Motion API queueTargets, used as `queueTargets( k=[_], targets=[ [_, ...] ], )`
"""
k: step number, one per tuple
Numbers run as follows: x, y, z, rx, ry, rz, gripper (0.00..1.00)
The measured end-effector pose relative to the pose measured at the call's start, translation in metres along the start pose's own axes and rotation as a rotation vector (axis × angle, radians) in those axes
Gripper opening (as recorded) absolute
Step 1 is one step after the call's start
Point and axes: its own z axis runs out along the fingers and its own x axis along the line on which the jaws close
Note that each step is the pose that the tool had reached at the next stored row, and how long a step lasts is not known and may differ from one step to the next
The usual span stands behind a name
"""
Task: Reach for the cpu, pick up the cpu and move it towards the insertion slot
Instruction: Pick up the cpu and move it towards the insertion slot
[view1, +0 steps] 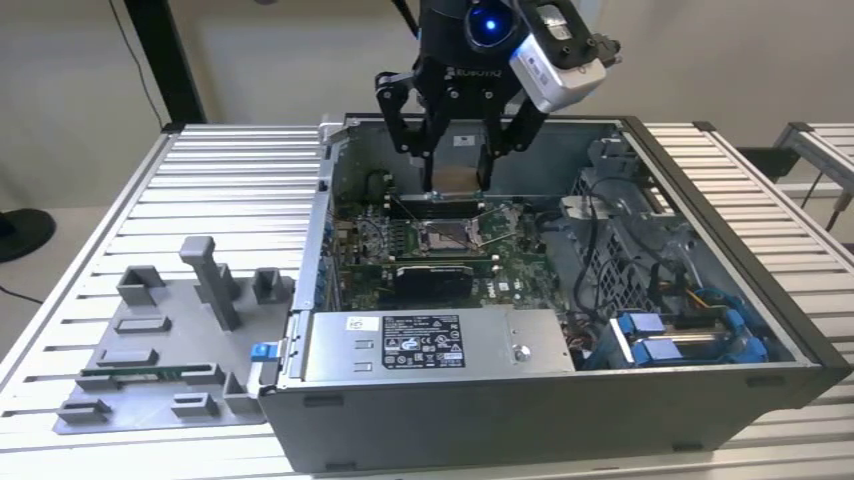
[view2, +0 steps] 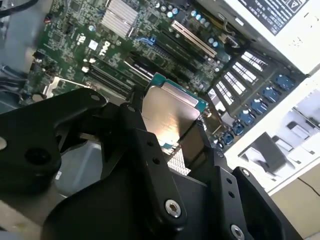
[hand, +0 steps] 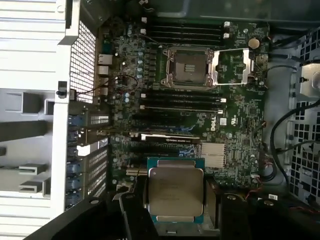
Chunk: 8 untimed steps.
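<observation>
My gripper (view1: 454, 168) hangs over the far part of the open computer case, shut on the cpu (view1: 454, 178). The cpu (hand: 175, 192) is a flat square chip with a silvery top and a thin green rim, pinched at two opposite edges by the black fingers (hand: 134, 210). In the second wrist view the cpu (view2: 167, 112) sits between the finger pads above the green motherboard. The insertion slot (view1: 446, 236) lies just below and nearer than the gripper in the exterior view. The slot (hand: 190, 65) is a silver frame with a dark centre, its cover swung open beside it.
The case wall (view1: 310, 250) rises around the motherboard (hand: 235, 125). A silver power supply (view1: 427, 345) fills the near side, with cables and blue parts (view1: 681, 335) at the exterior view's right. A grey plastic tray (view1: 160, 370) with upright posts lies on the slatted table at the exterior view's left.
</observation>
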Motion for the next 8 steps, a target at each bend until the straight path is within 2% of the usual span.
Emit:
queueTargets(
  k=[8],
  targets=[
    [-0.03,-0.0007,-0.0004,0.0,0.0,0.0,0.0]
  ],
)
